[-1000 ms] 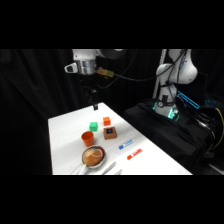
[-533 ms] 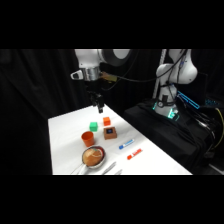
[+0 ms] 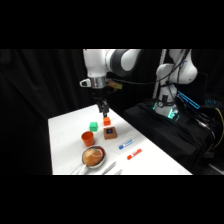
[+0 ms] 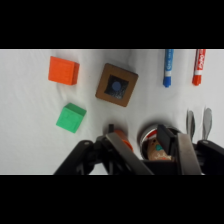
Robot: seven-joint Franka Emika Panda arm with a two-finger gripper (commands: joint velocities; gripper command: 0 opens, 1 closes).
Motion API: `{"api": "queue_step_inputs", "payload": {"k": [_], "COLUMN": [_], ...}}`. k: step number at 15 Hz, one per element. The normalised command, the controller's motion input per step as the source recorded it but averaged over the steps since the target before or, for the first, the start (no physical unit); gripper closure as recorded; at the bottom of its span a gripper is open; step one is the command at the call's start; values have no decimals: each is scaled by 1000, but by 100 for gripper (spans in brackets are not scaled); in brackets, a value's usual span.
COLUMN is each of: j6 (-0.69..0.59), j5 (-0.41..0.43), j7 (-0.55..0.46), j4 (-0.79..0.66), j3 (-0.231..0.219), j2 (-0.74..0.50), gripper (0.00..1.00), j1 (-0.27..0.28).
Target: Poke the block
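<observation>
The block (image 4: 117, 85) looks like matt brown wood or card, with a smooth blue mark on its top face. At its 9 o'clock in the wrist view, the orange cube (image 4: 63, 70) and the green cube (image 4: 70, 117) appear as smooth, matt plastic or foam. The table (image 4: 30, 130) shows a white, slightly wrinkled cloth-like cover; the tongs (image 4: 198, 121) at 4 o'clock look like shiny metal.

In the wrist view the end effector (image 4: 142, 145) hides most of the bowl (image 4: 150, 134) and orange cup (image 4: 125, 144).
</observation>
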Motion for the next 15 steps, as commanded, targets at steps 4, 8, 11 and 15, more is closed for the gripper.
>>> {"api": "queue_step_inputs", "payload": {"k": [4, 8, 11, 15], "j6": [272, 235, 279, 314], "j5": [-91, -99, -97, -78], "j7": [141, 119, 91, 56], "j4": [-233, -220, -182, -85], "j3": [-36, -30, -19, -20], "j2": [-137, -120, -12, 122], "gripper": [84, 100, 100, 100], "j1": [6, 5, 11, 5]}}
